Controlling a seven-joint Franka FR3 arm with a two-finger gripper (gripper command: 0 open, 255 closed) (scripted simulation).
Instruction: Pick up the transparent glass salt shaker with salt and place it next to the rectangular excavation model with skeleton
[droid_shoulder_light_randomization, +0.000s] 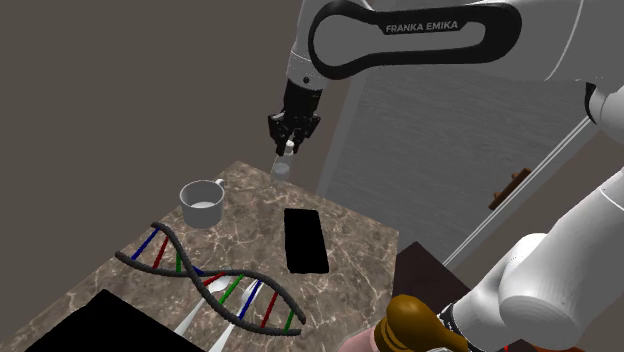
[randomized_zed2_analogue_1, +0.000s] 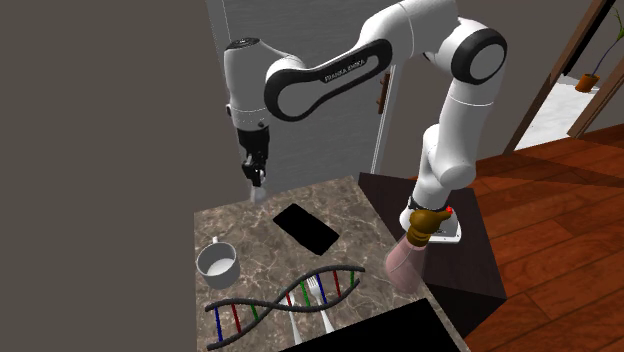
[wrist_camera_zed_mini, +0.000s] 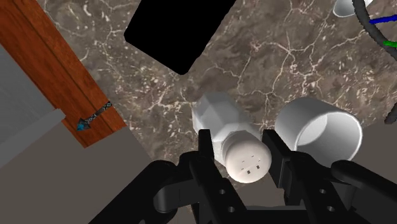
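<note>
The salt shaker (wrist_camera_zed_mini: 219, 118) is a pale faceted jar with a white holed cap. My gripper (wrist_camera_zed_mini: 240, 147) is shut on it just below the cap, one black finger on each side. In the shoulder view the shaker (droid_shoulder_light_randomization: 282, 168) hangs under the gripper (droid_shoulder_light_randomization: 288, 148) over the far corner of the marble table (droid_shoulder_light_randomization: 240, 215), seemingly a little above the top. A flat black rectangle (droid_shoulder_light_randomization: 306, 240), apparently the excavation model, lies mid-table toward the stand. It is also visible from the wrist (wrist_camera_zed_mini: 178, 28) and in the second exterior view (randomized_zed2_analogue_1: 307, 227), nearer than the gripper (randomized_zed2_analogue_1: 257, 183).
A white mug (droid_shoulder_light_randomization: 203, 203) stands close beside the shaker (randomized_zed2_analogue_1: 260, 196). A DNA helix model (droid_shoulder_light_randomization: 210, 280) lies across the near part of the table over a white fork (droid_shoulder_light_randomization: 200, 312). Another black shape (droid_shoulder_light_randomization: 100, 325) covers the near corner. A brown-topped pink object (droid_shoulder_light_randomization: 410, 325) stands on the table's edge by the stand.
</note>
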